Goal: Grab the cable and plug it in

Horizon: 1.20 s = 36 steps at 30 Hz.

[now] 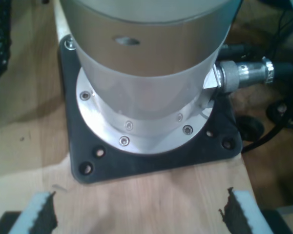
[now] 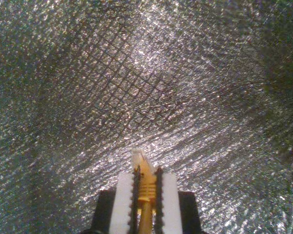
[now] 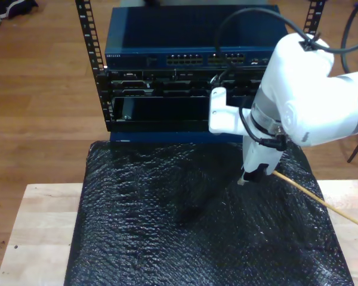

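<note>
Second claw [image 2: 146, 187]: white ribbed pads clenched on the cable [image 2: 145, 192] just behind its plug [image 2: 140, 158], which juts out past the fingertips. Cable is yellow-orange with a ribbed pale yellow boot between the pads; plug tip is clear plastic. Beyond the plug, a dark crinkled mat [image 2: 136, 83] with a grid texture, glinting under the light.

Exterior view: the white arm [image 3: 304, 101] reaches in from that view's right, claw [image 3: 250, 176] pointing down over the far right part of the black mat [image 3: 167, 220]. Contact between plug and mat: cannot tell. The cable [image 3: 322, 202] runs from the claw toward the exterior view's right edge, sloping nearer, passing over the mat and over the pale wooden surface [image 3: 36, 232] that carries the mat.

Far side of the mat: a black rack frame [image 3: 89, 53] holding a blue network switch [image 3: 191, 42] with rows of ports [image 3: 185, 59] along its front, and darker units below it. Wood floor [image 3: 42, 89] around the rack.

First claw [image 1: 139, 212]: jaws spread wide apart, white pads with dark serrated faces, nothing between them. It looks at a silver cylindrical arm base [image 1: 146, 63] bolted onto a black plate [image 1: 151, 161] on pale wood [image 1: 151, 204]. A metal connector [image 1: 244, 73] with black leads enters the side of the base
</note>
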{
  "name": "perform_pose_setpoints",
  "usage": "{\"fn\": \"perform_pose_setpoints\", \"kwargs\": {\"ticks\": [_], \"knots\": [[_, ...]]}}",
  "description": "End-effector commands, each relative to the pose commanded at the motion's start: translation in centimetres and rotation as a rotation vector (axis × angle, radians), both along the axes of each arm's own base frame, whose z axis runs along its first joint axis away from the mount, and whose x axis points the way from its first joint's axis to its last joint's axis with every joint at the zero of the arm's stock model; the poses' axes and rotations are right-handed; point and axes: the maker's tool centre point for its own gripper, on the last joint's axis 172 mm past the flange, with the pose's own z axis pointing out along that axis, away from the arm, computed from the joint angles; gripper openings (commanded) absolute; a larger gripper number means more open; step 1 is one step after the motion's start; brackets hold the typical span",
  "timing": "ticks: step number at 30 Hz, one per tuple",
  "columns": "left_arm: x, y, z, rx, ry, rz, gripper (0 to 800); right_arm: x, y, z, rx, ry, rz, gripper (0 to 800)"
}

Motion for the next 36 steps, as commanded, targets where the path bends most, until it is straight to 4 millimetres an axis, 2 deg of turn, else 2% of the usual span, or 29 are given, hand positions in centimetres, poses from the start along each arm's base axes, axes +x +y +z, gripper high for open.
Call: {"fn": "perform_pose_setpoints", "kwargs": {"ticks": [3, 9, 16, 19, 22, 26, 28, 36], "knots": [[-0.1, 0.3, -0.7, 0.016, -0.037, -0.033, 800, 0.6, 0.2, -0.6, 0.002, -0.011, 0.001, 0], [-0.5, 0.8, -2.1, 0.057, -0.09, -0.026, 800, 0.4, 0.6, -1.8, -0.005, 0.013, 0.009, 0], [-0.8, 0.9, -2.5, 0.063, -0.098, -0.024, 800, 0.1, 2.2, -2.4, -0.005, 0.01, 0.043, 0], [-0.9, 0.4, -4.1, 0.08, -0.117, -0.056, 800, 0.1, 2.3, -3.0, -0.01, 0.021, 0.045, 0], [-0.9, 1.0, -5.1, 0.126, -0.122, -0.056, 800, 0.7, 2.6, -3.2, -0.012, 0.023, 0.047, 0], [-0.8, 0.2, -6.6, 0.142, -0.127, -0.053, 800, 1.6, 3.1, -2.9, -0.009, 0.016, 0.049, 0], [-0.8, 0.7, -7.1, 0.171, -0.129, -0.041, 800, 1.9, 3.3, -2.9, -0.007, 0.014, 0.048, 0], [-0.8, 1.1, -7.2, 0.186, -0.131, -0.018, 800, 3.7, 4.3, -2.4, 0.016, -0.054, 0.05, 0]]}}
